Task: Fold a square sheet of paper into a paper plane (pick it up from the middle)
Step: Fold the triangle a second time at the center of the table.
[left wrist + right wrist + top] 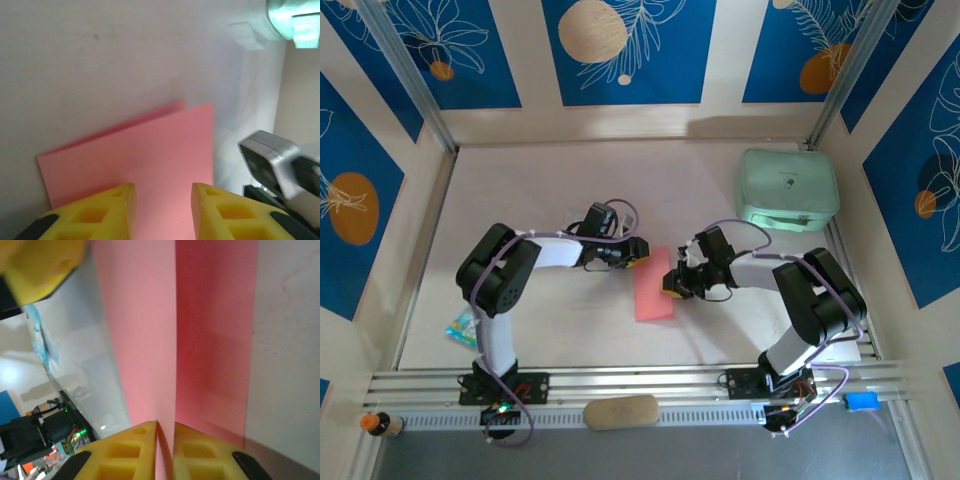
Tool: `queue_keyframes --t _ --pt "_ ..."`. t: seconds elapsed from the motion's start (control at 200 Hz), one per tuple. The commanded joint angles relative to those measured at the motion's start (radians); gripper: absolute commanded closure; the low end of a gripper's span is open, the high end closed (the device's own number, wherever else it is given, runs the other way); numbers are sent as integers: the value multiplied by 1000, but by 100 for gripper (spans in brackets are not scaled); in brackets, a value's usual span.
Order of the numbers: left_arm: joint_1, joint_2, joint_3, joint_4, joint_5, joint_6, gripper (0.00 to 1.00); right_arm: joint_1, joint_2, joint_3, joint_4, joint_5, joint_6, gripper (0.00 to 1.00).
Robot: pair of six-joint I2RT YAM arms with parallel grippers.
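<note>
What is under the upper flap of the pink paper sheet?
The lower half of the same sheet, flat on the white table. The right gripper holds the upper flap raised by its edge. Whatever is beneath the lower half is covered.

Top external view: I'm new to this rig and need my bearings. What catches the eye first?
The salmon-pink paper, folded into a rectangle, lies mid-table between the two arms. The right gripper pinches one raised layer of it, while the left gripper stands open over it. A mint-green case sits in the far right corner.
</note>
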Motion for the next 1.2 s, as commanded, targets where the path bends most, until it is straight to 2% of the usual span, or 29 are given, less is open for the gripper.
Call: queue_keyframes --t 0.0,0.115,0.23,0.465,0.545,0.625,0.765,0.85,1.0,1.195 --pt "-8 -102 -22 -36 -48 38 65 23 -2 3 -17 81 99 89" --pt "-8 -176 -49 -105 -119 80 65 63 -28 26 -83 204 190 90" --pt "-8 -233 -77 -146 -168 104 65 90 -44 22 -90 276 267 89" --pt "-45 -337 -125 -174 -222 198 70 49 -55 -24 37 187 325 90" --pt "-62 -365 -141 -169 -235 221 72 41 -50 -8 53 137 302 85" --pt "-89 -403 -166 -163 -266 258 73 39 -57 13 14 142 267 82" --pt "-170 -489 -252 -92 -346 368 75 5 -31 57 -38 69 170 78" --pt "-233 -541 -322 6 -382 442 75 -16 -7 77 -65 43 128 83" --pt "-372 -562 -368 62 -479 557 69 -43 20 101 -85 16 93 83" --pt "-594 -455 -281 -27 -760 749 54 -51 32 122 -92 -6 96 89"
